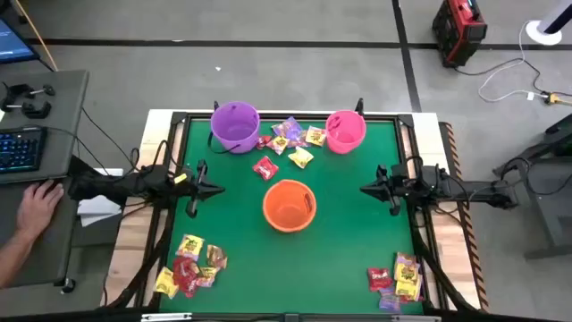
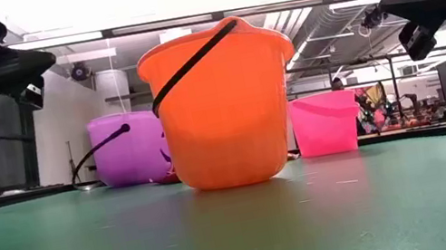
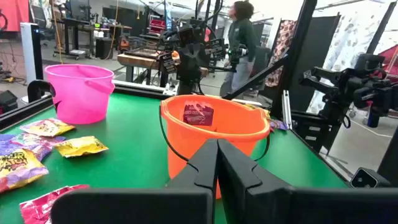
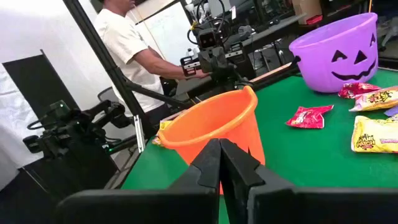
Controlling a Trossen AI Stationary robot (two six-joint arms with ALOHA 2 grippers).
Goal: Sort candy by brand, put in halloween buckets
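Observation:
The orange bucket (image 1: 289,205) stands upright mid-table, empty. The purple bucket (image 1: 235,126) and the pink bucket (image 1: 345,131) stand near the far edge, loose candy (image 1: 290,141) on the mat between them. More candy lies in a pile at the near left (image 1: 189,265) and a pile at the near right (image 1: 397,276). My left gripper (image 1: 218,188) hovers shut left of the orange bucket. My right gripper (image 1: 365,189) hovers shut right of it. Both are empty.
A black frame (image 1: 268,114) borders the green mat. A person's hand (image 1: 36,207) rests at a desk with a keyboard (image 1: 20,148) left of the table. Bare mat lies between the orange bucket and the near edge.

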